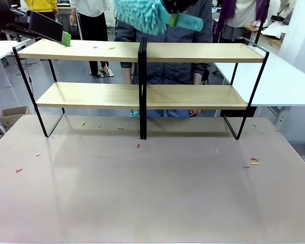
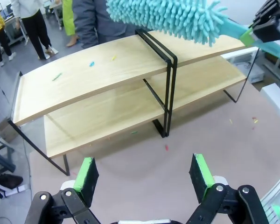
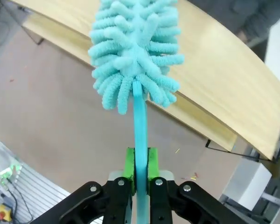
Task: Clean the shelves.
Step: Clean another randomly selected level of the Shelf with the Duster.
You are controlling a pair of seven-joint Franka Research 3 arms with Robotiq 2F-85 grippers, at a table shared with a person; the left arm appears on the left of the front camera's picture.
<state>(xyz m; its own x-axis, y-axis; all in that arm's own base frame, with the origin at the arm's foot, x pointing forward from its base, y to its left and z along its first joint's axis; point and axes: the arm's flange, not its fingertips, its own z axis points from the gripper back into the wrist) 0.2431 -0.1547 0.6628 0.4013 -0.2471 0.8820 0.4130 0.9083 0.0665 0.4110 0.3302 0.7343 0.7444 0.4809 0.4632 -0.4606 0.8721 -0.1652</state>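
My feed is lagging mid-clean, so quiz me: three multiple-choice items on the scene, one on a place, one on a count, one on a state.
1. Where is the fluffy head of the duster?
A) lying on the table
B) up over the top tier of the shelves, near the middle posts
C) under the lower tier

2. How many wooden boards do the shelves have?
A) two
B) six
C) four

3. How does the left gripper stand?
A) open and empty
B) shut on the duster
C) shut on a paper scrap

Answers:
1 B: the front view shows the teal head above the centre joint.
2 C: each tier has two boards.
3 A: its jaws stand wide apart with nothing between them. The right gripper is the one shut on the duster's handle.
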